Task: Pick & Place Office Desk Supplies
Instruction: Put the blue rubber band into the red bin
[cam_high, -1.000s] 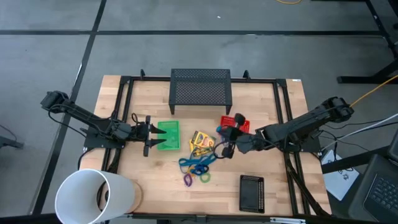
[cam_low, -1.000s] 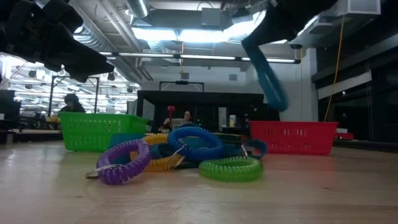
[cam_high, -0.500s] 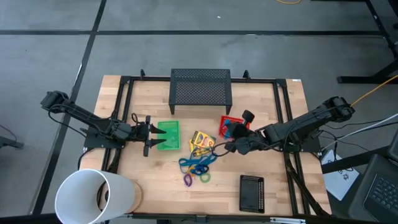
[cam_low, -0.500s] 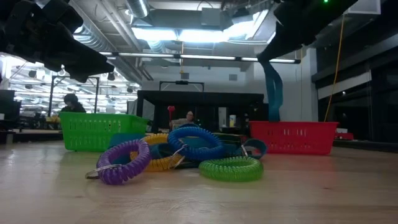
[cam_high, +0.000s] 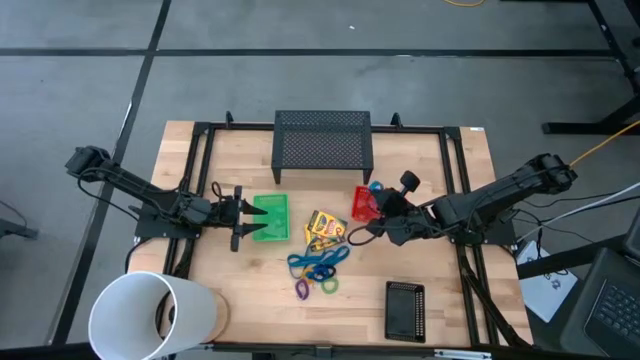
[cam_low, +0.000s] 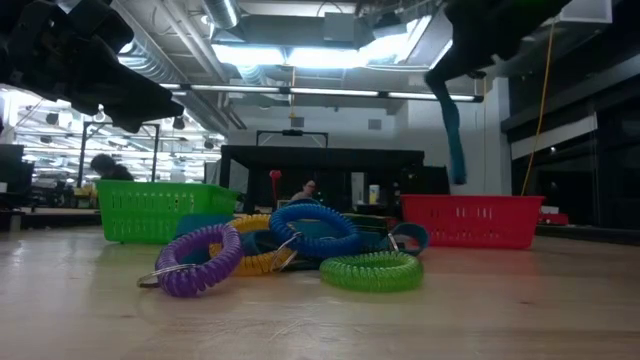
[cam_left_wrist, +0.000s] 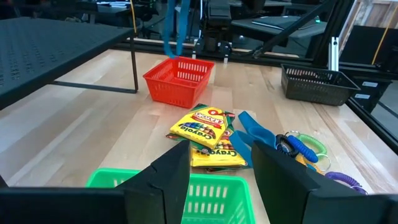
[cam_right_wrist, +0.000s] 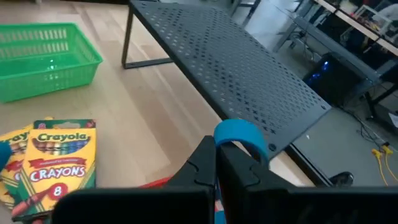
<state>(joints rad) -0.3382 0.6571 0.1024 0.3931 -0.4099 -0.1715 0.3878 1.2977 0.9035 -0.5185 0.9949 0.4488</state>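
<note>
Wooden bench (cam_high: 440, 180) under workshop lights | right claw (cam_right_wrist: 216, 163) clamped on blue cord bundle (cam_low: 455, 125), now carried from the pile to hang above red tray (cam_high: 364, 203) | release looks next | left claw (cam_left_wrist: 214, 163) spread, idle at green tray (cam_high: 270, 217) | crayon boxes (cam_high: 326, 229), rings (cam_low: 195, 262) remain.

The middle of the desk (cam_high: 420, 160) is crowded by the crayon boxes (cam_high: 325, 229) and the coiled rings (cam_high: 318, 268), between the green basket (cam_high: 270, 217) and the red basket (cam_high: 364, 203). The back is blocked by the black mesh shelf (cam_high: 323, 140). Bare wood is left at the front, between the white cylinder (cam_high: 150, 315) and the black tray (cam_high: 405, 311).
</note>
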